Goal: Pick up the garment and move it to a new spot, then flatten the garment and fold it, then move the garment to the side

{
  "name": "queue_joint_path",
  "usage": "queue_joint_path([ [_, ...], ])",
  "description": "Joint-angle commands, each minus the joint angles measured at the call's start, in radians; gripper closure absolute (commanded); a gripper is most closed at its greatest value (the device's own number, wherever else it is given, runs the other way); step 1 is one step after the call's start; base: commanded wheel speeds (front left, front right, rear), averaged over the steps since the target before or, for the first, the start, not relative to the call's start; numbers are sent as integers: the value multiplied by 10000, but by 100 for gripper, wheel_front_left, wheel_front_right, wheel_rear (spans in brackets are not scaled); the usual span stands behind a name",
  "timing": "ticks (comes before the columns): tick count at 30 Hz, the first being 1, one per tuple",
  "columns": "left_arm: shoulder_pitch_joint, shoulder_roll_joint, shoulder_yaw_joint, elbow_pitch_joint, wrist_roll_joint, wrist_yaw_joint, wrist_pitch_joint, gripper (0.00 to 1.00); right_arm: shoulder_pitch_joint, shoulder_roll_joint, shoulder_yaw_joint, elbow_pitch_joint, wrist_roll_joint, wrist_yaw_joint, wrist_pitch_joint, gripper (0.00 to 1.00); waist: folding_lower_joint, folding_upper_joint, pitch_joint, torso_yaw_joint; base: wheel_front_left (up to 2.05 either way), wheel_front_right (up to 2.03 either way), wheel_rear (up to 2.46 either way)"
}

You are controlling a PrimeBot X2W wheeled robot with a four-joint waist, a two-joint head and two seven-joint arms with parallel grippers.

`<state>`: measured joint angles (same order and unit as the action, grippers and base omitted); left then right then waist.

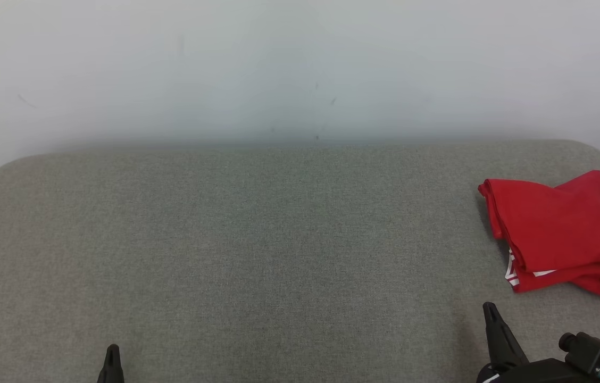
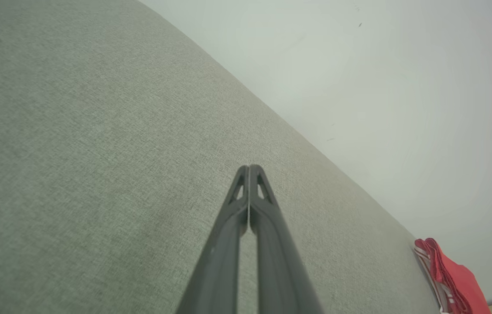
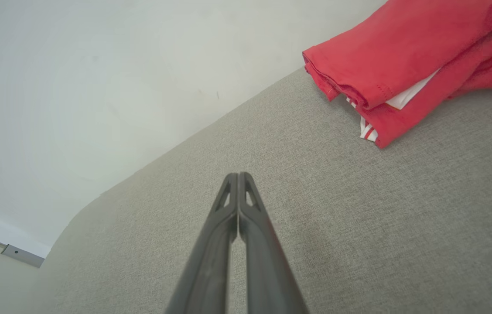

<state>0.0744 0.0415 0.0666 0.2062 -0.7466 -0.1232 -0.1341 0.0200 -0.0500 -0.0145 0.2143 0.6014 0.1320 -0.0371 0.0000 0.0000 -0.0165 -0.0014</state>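
Counting one red garment (image 1: pixel 560 223) | left pincer (image 2: pixel 249 168) closed | right pincer (image 3: pixel 238 175) closed

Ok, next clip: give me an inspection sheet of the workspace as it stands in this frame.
Surface: grey fabric surface, woven, with rounded far corners.
Job's things: red garment, folded with white trim showing, lying near the surface's far right corner.
Clutter: nothing seen.
Tools: left tool shut and empty, over the surface; right tool shut and empty, short of the garment and not touching it.
Cables: nothing seen.
Surroundings: pale wall behind the surface.
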Motion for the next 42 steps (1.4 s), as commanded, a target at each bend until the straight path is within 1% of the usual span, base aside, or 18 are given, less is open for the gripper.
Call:
queue_joint_path([
  [1,-334,60,35,-147,-410,-10,93,100,-213,-8,-68,-171,476,-5,52,100,0,0,4,1,0,0,0],
  [19,-627,75,76,-136,-2572,-33,737,100,-257,-9,-358,-327,3015,-9,414,100,0,0,39,3,0,0,0],
  [42,-902,90,117,-118,-4775,-58,1383,100,-274,-9,-649,-465,5571,-12,781,100,0,0,83,6,0,0,0],
])
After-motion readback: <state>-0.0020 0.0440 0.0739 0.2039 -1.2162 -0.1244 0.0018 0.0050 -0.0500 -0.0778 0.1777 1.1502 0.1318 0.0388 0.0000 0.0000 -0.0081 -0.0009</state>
